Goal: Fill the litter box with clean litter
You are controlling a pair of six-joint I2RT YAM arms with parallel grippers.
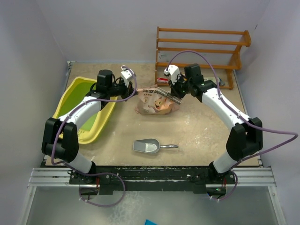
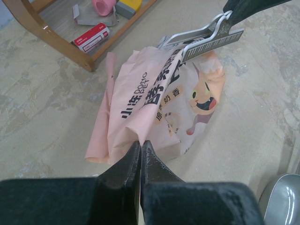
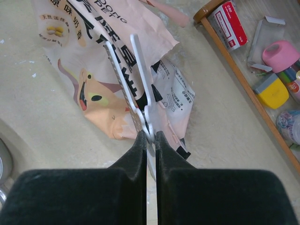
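Note:
The yellow oval litter box stands at the left of the table, partly under my left arm. No loose litter shows. The peach-pink bag with the cat picture lies at the table's middle back. My left gripper is shut on a fold at the bag's left edge. My right gripper is shut on the hinge end of a long white clip that spreads in a V over the bag's top. The clip also shows in the left wrist view.
A silver metal scoop lies on the table in front of the bag. A wooden rack stands at the back right, with a red box and small pink and yellow items on its bottom shelf.

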